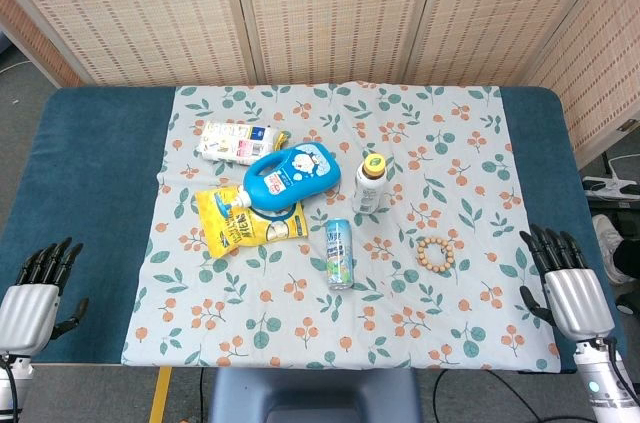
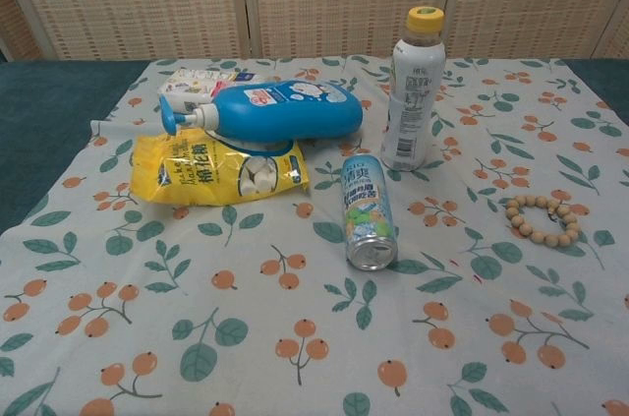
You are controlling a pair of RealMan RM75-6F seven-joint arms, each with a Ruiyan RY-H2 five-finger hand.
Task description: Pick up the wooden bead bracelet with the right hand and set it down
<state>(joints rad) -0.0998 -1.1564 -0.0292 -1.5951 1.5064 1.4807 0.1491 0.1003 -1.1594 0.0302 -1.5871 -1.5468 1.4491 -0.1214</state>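
The wooden bead bracelet (image 1: 436,254) is taken as the landmark: it lies flat on the leaf-and-berry cloth (image 1: 470,173), a closed ring of pale beads. The lying can (image 1: 339,253) is found to its left, well apart, and the upright yellow-capped bottle (image 1: 371,184) stands up and to the left of it, also apart. The blue pump bottle (image 1: 288,176) and the yellow snack bag (image 1: 247,217) lie further left still, beyond the can.

The right hand (image 1: 563,278) is seen to the right of the bracelet, near the cloth's edge, with its fingers extended and apart and nothing held. The left hand (image 1: 38,291) is held far to the left of the bracelet, above the blue table (image 1: 85,158), likewise spread and empty (neither hand shows in the chest view).

The reach has not yet been begun. For the step to be done well, the right hand should be brought over the bracelet from the right side, so that the can and bottle are kept clear. A low, near-vertical descent would be favoured, with thumb and a finger closed across one arc of the ring. Since the beads are likely strung loosely, the ring may sag or slide on the cloth, so the pinch should be closed slowly.
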